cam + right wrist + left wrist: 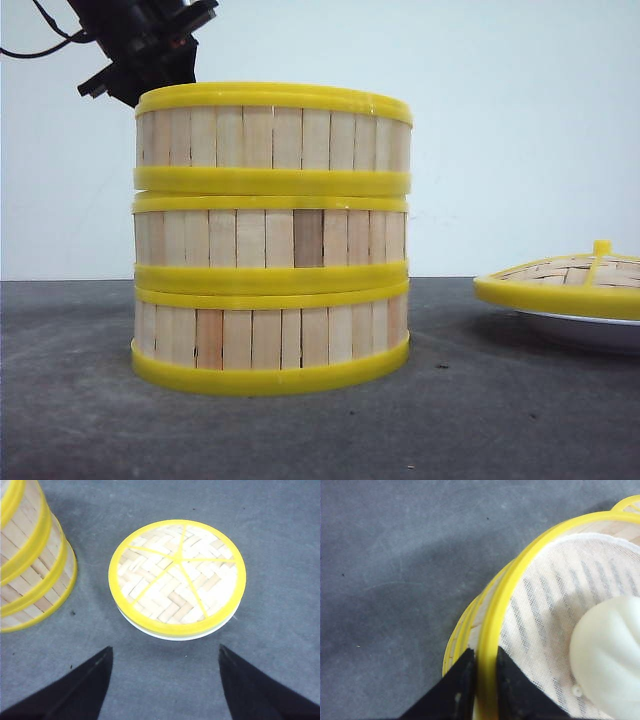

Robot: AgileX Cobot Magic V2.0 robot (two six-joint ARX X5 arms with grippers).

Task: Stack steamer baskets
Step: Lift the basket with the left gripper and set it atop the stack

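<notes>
Where the dark grey surface lies nearest the front camera, the three steamer baskets stand on it as one upright stack, rims meeting rims, the bottom basket on the surface, the middle basket on it and the top basket uppermost, its rim sitting slightly askew to the right of the one beneath. Behind the upper left edge of the stack the black left arm comes down to the top rim. Seen from the left wrist, the left pincer is drawn narrow, one finger outside and one inside the wall, both pressed against the yellow rim of the top basket, so it grips that rim. Inside this basket lies a white cloth liner with a pale bun on it. To the right of the stack and apart from it, a woven bamboo lid with a yellow rim rests on a white plate. From the right wrist, the right pincer hangs above the surface with its fingers spread wide, holding nothing and touching nothing, the lid beyond the fingertips and the stack off to one side.
</notes>
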